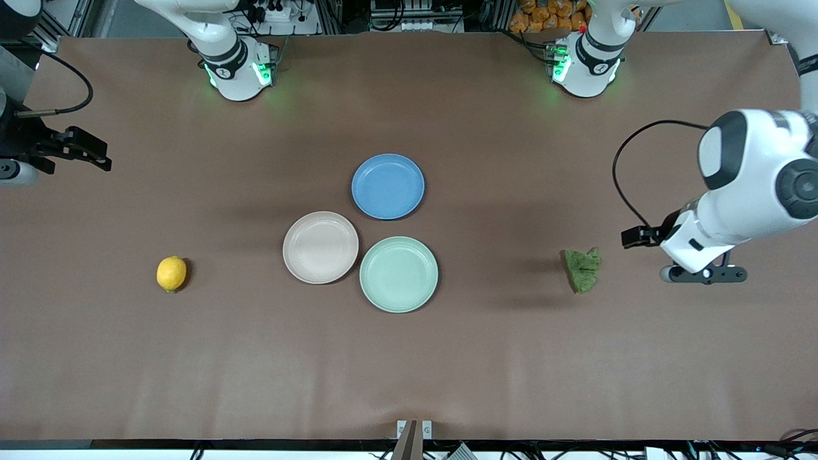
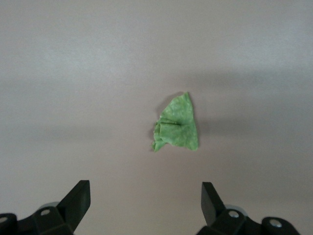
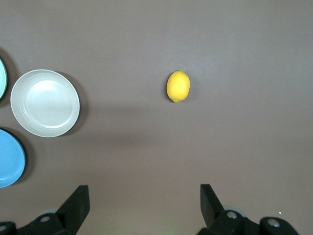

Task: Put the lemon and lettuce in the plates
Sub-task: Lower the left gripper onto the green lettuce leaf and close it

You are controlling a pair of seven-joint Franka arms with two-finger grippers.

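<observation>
The yellow lemon (image 1: 171,273) (image 3: 178,86) lies on the brown table toward the right arm's end. The wrinkly green lettuce (image 1: 583,269) (image 2: 177,126) lies toward the left arm's end. Between them sit the beige-pink plate (image 1: 320,246) (image 3: 45,103) and the mint green plate (image 1: 399,273), side by side and both bare. My left gripper (image 1: 629,237) (image 2: 145,196) hangs open over bare table beside the lettuce, holding nothing. My right gripper (image 1: 96,153) (image 3: 145,198) is open and holds nothing, over the table's edge at the right arm's end, well apart from the lemon.
A blue plate (image 1: 388,186) (image 3: 7,157) sits just farther from the front camera than the two pale plates, close to both. The two arm bases (image 1: 239,70) (image 1: 585,64) stand along the table's back edge.
</observation>
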